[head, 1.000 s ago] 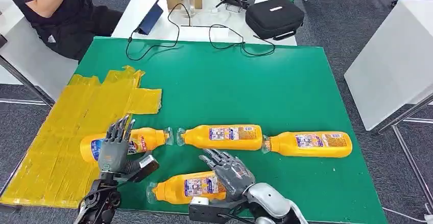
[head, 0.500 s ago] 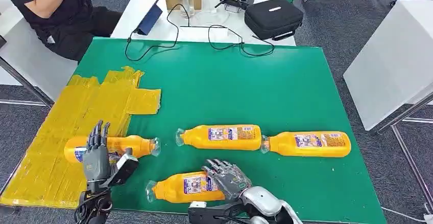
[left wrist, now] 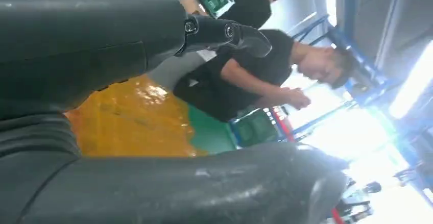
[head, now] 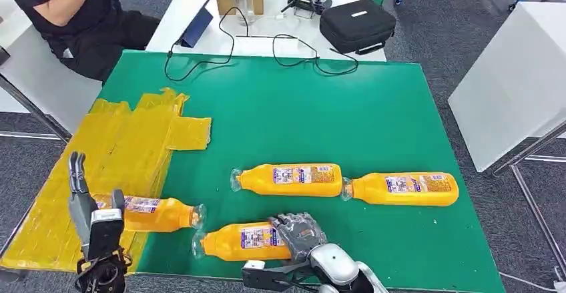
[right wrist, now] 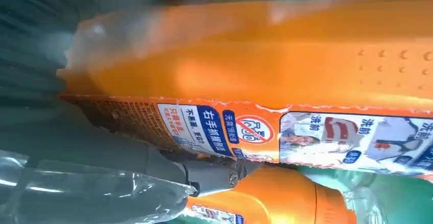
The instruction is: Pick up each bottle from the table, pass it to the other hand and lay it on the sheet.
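Four orange bottles lie on the green table (head: pixel 300 106). One bottle (head: pixel 150 213) rests with its base end on the yellow sheet (head: pixel 113 153) and its clear cap over the green. My left hand (head: pixel 90 213) stands just in front of that base end, fingers (head: pixel 77 173) straight up and holding nothing. In the left wrist view the left hand (left wrist: pixel 76 55) is spread over the sheet (left wrist: pixel 127 127). My right hand (head: pixel 302 233) curls over the base end of the nearest bottle (head: pixel 237 241), seen close up as the nearest bottle (right wrist: pixel 306 66).
Two more bottles (head: pixel 290 179) (head: pixel 404 188) lie end to end across the table's middle right. Behind the green table a white table holds a black case (head: pixel 357 23), cables and a box. A person (head: pixel 67 13) in black sits at the far left.
My left hand rose away from its bottle and now stands with straight fingers. My right hand's spread fingers have curled onto the nearest bottle.
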